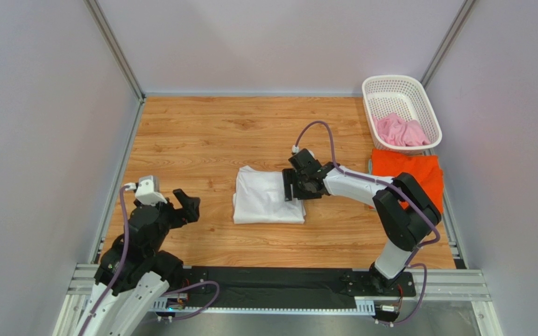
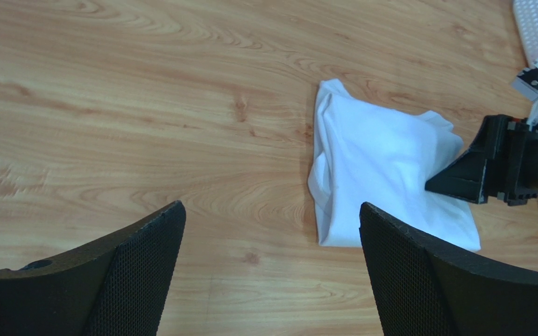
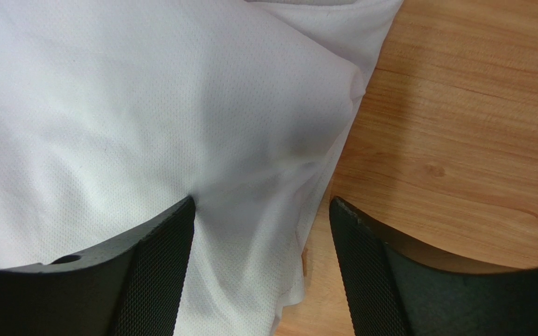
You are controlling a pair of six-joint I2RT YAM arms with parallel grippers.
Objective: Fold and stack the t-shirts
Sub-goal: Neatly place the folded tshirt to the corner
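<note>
Three shirts are in view: one white shirt (image 1: 268,196) in the middle, one orange shirt (image 1: 408,171) at the right edge, and one pink shirt (image 1: 401,131) at the far right. There is one basket (image 1: 391,79), one table (image 1: 201,133), and two robot arms: one left arm (image 1: 142,238), one right arm (image 1: 398,210).

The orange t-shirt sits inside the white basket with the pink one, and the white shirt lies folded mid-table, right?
No. The top view shows the orange t-shirt on the table beside the basket, not inside. The pink one is inside; the white shirt lies folded mid-table.
</note>
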